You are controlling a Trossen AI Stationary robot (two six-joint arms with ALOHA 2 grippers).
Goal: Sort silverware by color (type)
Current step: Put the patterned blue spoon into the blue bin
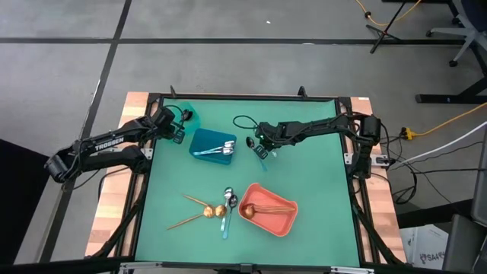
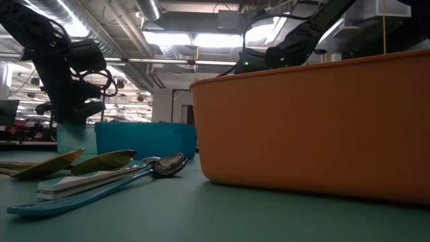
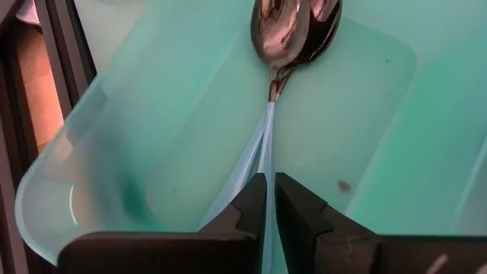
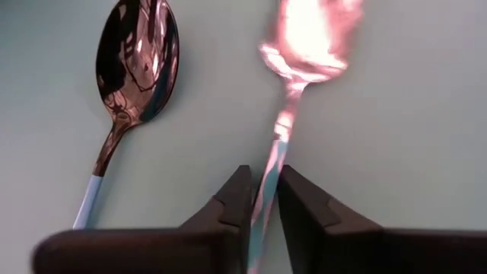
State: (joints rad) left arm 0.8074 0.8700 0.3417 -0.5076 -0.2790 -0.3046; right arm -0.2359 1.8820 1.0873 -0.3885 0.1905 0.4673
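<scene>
My left gripper (image 3: 270,183) is over the teal bin (image 1: 189,116) at the far left, shut on a light-blue-handled spoon (image 3: 293,30). A second such spoon (image 3: 240,171) lies beside it in the bin. My right gripper (image 4: 264,179) is at mid-table (image 1: 262,150), right of the blue bin (image 1: 213,144), shut on another blue-handled spoon (image 4: 304,46). A like spoon (image 4: 137,61) lies on the mat beside it. Gold spoons (image 1: 202,211) and blue-handled ones (image 1: 228,205) lie near the front. My left gripper pinches the spoon's light-blue handle (image 3: 268,156) between its two fingers, which slant down along it. The spoon runs on from the fingertips into the teal bin, its bowl against the other spoon's bowl. My right gripper pinches its spoon's thin handle (image 4: 274,156) between both fingers, slanting steeply down, roughly along the handle. The shiny bowl points away from the fingers. Whether the spoon is clear of the mat I cannot tell.
The blue bin holds silver utensils (image 1: 219,149). The coral bin (image 1: 281,221), at the front right of centre, holds gold spoons (image 1: 266,205); it fills the low view's right (image 2: 309,121). Green mat lies open at the far right and near left.
</scene>
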